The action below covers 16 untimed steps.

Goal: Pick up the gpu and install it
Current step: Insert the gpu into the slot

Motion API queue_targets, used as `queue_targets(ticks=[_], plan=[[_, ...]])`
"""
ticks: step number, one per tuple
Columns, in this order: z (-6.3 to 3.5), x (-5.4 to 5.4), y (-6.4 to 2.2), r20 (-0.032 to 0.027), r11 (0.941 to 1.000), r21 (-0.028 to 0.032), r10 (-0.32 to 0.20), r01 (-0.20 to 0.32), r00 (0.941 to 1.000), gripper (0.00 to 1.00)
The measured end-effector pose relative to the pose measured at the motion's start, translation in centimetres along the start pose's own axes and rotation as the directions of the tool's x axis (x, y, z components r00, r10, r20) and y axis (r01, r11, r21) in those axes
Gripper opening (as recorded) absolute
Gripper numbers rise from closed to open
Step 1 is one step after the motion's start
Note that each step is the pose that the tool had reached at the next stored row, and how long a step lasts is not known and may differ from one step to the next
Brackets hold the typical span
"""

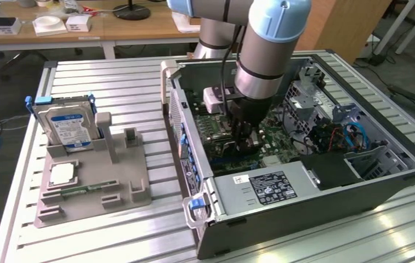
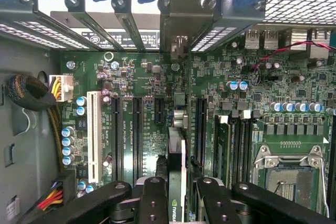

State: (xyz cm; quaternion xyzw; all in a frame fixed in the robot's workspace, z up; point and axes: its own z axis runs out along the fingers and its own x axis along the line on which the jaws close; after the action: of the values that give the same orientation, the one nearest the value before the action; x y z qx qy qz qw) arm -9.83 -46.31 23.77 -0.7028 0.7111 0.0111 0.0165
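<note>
Black gripper (image 2: 176, 195) fingers (image 2: 153, 198) sit closest to the wrist camera, one on each side of the gpu (image 2: 177, 169). They are partly closed and squeeze the card by its two flat faces, so the card is held and not let go.

From above, the gpu looks very thin (we see it on its edge). Its long side runs straight away from the gripper toward the back wall of the computer case (image 2: 31, 182), where the metal slot covers (image 2: 131, 27) stand in a row. One silver bracket end (image 2: 178, 43) of the card reaches up to that wall. Its bottom edge points down at the green motherboard (image 2: 294, 85), right over the long black slots (image 2: 137, 129). I cannot tell if it is pushed all the way in.

The card has a dark top with a little light logo near the fingers, and a pale stripe along one side.

In the exterior view, the arm (image 1: 266, 49) reaches down into the open case (image 1: 382, 181), and the gripper (image 1: 242, 139) is low over the board. Well off to one side of the gripper, outside the case, a grey tray (image 1: 126, 186) holds a silver hard drive (image 1: 66, 126) standing up.
</note>
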Motion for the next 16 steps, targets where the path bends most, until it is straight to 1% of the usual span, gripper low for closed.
queue_targets(ticks=[4,6,16], plan=[[0.5,0.03,0.14,-0.0003,1.0,0.0003,0.0,0.0,1.0,0.26],[0.5,0.02,0.15,0.0,1.0,-0.0006,0.0,0.0,1.0,0.26],[0.5,0.02,0.16,0.0001,1.0,-0.0006,0.0,0.0,1.0,0.26]])
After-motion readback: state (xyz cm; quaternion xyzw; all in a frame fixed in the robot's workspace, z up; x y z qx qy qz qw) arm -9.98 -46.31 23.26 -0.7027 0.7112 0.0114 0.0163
